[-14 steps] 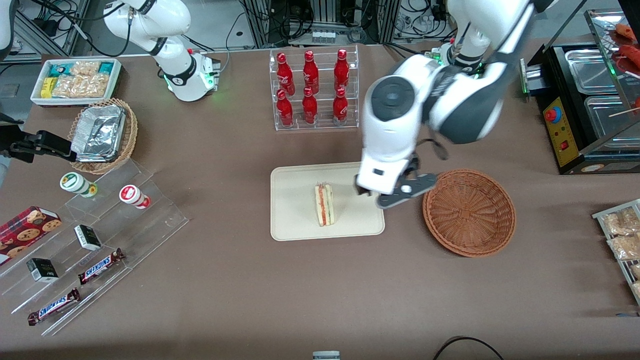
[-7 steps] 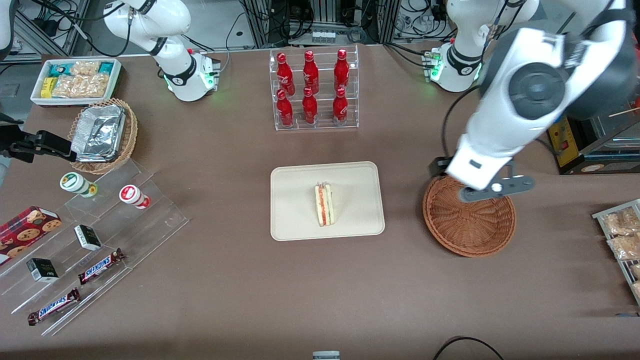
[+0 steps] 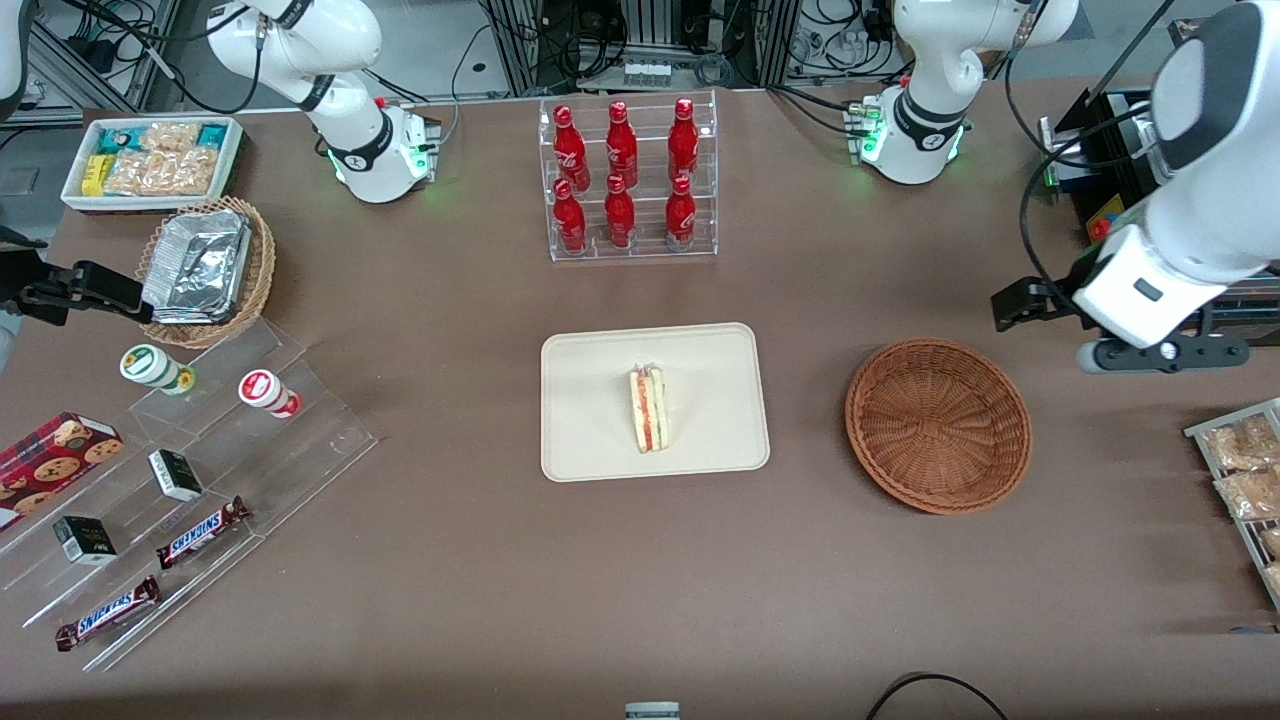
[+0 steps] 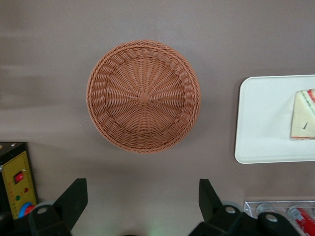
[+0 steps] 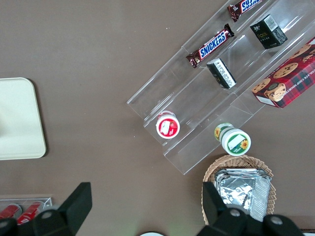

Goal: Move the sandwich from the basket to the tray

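In the front view we see the sandwich [image 3: 650,409] lying on the tray [image 3: 590,440], near its middle, with the red and green filling edge turned toward the parked arm's end of the table. The basket [image 3: 938,425] sits beside the tray toward the working arm's end, apart from it, with nothing inside. Half a second ago the gripper [image 3: 1160,355] hung over the basket's rim, and a second ago over the tray's edge next to the sandwich; now it has swung well clear of both, out toward the working arm's end of the table, raised above the surface near the black appliance [image 3: 1130,250]. The sandwich, tray and basket have not shifted across the three moments. The rack of red bottles [image 3: 625,180] stands farther from the camera than the tray. In the left wrist view we look straight down on the basket [image 4: 143,96], its woven bottom bare, with the tray [image 4: 261,123] beside it and the sandwich [image 4: 302,115] on it. The gripper [image 4: 142,201] has its fingers [image 4: 74,199] spread wide apart, holding nothing. In the right wrist view only one end of the tray [image 5: 19,118] shows.
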{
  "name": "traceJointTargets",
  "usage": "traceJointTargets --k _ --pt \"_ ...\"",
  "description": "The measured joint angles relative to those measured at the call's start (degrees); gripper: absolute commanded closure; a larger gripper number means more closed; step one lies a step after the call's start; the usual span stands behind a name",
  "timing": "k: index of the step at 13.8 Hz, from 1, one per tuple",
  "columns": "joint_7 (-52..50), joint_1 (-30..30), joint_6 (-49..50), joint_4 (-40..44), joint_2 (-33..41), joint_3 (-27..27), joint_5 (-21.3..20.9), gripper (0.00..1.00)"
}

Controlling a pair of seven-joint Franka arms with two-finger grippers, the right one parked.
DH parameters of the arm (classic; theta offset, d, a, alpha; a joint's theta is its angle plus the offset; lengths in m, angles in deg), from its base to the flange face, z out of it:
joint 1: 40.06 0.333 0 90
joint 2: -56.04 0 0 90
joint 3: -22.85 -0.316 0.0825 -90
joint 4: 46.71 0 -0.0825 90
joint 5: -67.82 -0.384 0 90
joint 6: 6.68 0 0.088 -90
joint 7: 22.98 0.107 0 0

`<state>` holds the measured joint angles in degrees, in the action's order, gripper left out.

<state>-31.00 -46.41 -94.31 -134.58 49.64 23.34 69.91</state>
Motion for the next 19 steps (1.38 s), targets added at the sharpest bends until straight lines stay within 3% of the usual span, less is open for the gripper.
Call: traceJointTargets --k 8,13,19 --pt "0.59 0.70 -2.58 -0.21 -0.75 -1.11 0.57 0.00" --pt "0.60 1.32 -1.67 -0.05 -0.67 1.50 -2.97 0.00" --pt "0.64 2.73 0.59 -1.04 2.11 1.77 -3.07 0.00"
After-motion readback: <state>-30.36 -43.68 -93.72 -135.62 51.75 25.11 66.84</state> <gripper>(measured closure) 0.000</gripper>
